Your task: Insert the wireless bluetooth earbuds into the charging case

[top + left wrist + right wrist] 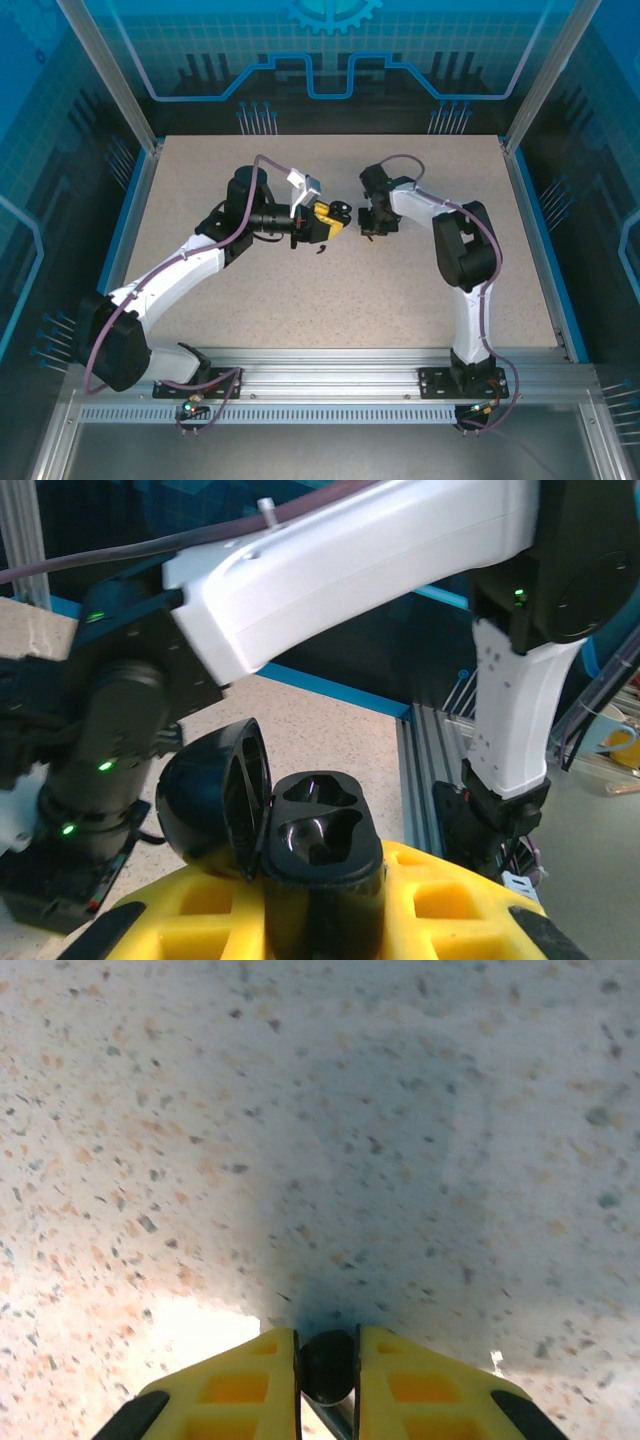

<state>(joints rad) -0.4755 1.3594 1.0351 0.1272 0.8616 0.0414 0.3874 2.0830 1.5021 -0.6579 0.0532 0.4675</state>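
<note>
My left fingers [400, 880] clamp the charging case [318, 825], flipped open and empty, while my right fingers [425, 1390] are closed on one small black earbud [328, 1365] over the speckled table [300, 1110].

A: Where's your glossy black round charging case [320, 830]?
B: Clamped upright in your left gripper [320, 910], lid [215, 800] hinged open, both wells up.
A: And the earbud?
B: You've one small black rounded earbud [328, 1370] pinched between your right gripper [328, 1345] tips.
</note>
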